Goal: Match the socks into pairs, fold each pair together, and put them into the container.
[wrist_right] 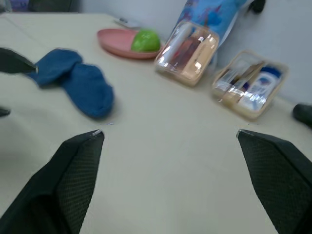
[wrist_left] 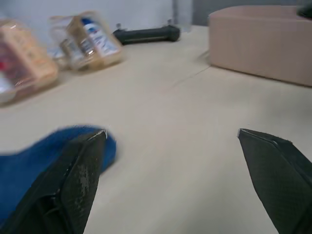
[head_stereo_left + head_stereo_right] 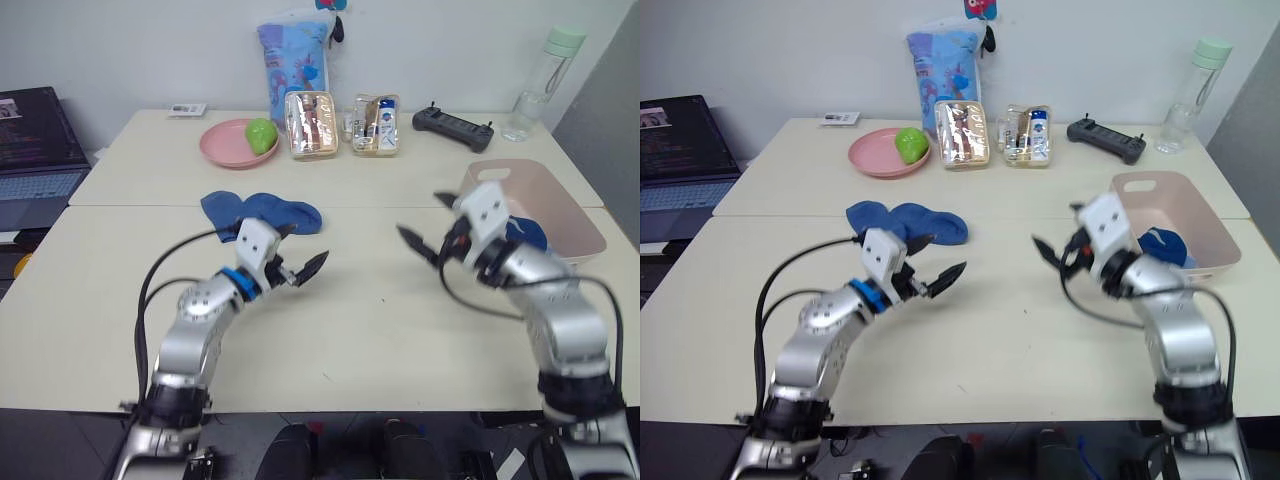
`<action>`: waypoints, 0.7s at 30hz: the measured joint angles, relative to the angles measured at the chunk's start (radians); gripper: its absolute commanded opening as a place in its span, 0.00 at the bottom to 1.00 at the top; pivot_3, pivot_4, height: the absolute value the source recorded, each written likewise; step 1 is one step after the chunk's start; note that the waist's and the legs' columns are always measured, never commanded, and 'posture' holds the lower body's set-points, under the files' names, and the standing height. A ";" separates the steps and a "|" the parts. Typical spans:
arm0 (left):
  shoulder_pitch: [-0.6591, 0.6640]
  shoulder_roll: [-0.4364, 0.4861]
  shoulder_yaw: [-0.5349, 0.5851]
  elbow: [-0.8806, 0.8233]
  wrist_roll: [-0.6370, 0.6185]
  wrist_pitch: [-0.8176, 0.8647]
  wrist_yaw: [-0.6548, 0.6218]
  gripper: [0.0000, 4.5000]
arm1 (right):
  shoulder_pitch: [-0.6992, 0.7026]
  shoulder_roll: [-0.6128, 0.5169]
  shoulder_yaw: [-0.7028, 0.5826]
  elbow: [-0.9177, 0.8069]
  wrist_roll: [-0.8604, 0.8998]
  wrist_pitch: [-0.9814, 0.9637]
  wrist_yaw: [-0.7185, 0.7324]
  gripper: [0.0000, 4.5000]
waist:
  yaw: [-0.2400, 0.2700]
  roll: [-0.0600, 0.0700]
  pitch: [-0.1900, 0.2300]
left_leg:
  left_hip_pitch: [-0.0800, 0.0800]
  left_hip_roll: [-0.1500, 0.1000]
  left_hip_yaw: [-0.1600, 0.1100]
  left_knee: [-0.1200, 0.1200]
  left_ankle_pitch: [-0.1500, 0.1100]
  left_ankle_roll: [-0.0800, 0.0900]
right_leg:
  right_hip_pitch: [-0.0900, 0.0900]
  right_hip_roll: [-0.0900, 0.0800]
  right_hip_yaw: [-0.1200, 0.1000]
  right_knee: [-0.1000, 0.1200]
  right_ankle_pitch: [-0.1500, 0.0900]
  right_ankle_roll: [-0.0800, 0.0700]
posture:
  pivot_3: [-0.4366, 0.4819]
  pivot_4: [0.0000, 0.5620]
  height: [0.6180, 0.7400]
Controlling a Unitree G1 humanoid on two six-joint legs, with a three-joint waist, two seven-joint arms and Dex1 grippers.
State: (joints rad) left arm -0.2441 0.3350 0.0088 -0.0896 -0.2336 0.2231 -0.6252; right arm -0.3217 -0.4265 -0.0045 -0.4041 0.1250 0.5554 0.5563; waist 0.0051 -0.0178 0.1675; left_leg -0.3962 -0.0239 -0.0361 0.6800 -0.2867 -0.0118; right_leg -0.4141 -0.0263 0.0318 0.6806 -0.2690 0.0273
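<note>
Two blue socks (image 3: 262, 212) lie overlapping on the cream table, left of centre. My left gripper (image 3: 310, 241) hovers open just in front of and to the right of them, nothing between its fingers; the left wrist view has a sock edge (image 2: 29, 156) beside one finger (image 2: 80, 170). The pink-beige container (image 3: 570, 215) stands at the right, with a blue sock bundle (image 3: 1162, 246) inside. My right gripper (image 3: 425, 222) is open and empty, just left of the container, pointing toward the table's middle. The right wrist view looks across at the socks (image 1: 78, 80).
Along the back stand a pink plate (image 3: 225, 148) with a green fruit (image 3: 260, 133), a tall patterned bag (image 3: 293, 55), two clear pouches (image 3: 311, 125) (image 3: 376, 125), a black controller (image 3: 452, 124) and a water bottle (image 3: 540, 85). A laptop (image 3: 35, 150) sits off the table's left.
</note>
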 measured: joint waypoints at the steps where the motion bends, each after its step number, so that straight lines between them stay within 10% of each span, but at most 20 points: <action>1: 0.037 -0.017 0.003 -0.005 0.003 -0.011 0.026 1.00 | 0.051 0.004 0.011 -0.022 -0.027 -0.011 -0.029 1.00 | 0.002 0.000 0.000 | 0.000 0.000 0.000 0.000 0.000 0.000 | 0.000 0.000 0.000 -0.001 0.001 0.000 | 0.48 0.27 1.00; 11: 0.334 -0.065 0.021 -0.061 0.057 -0.162 0.154 1.00 | 0.444 0.111 0.107 -0.051 -0.164 -0.158 -0.227 1.00 | -0.011 -0.002 -0.003 | 0.008 0.001 0.001 -0.003 0.000 0.000 | 0.005 0.002 0.000 -0.001 0.001 0.000 | 0.48 0.27 1.00; 21: 0.349 -0.013 0.160 -0.082 0.011 -0.125 0.202 1.00 | 0.319 0.196 0.203 -0.022 -0.220 -0.172 -0.280 1.00 | -0.008 -0.002 -0.003 | 0.012 0.001 -0.001 -0.003 0.000 0.000 | 0.010 0.003 -0.003 -0.002 0.000 0.000 | 0.48 0.27 1.00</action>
State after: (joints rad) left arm 0.1044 0.3217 0.1688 -0.1713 -0.2229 0.0986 -0.4234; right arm -0.0027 -0.2306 0.1982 -0.4266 -0.0952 0.3833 0.2766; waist -0.0031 -0.0200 0.1647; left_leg -0.3843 -0.0226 -0.0374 0.6768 -0.2868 -0.0115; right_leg -0.4044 -0.0235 0.0292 0.6786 -0.2689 0.0273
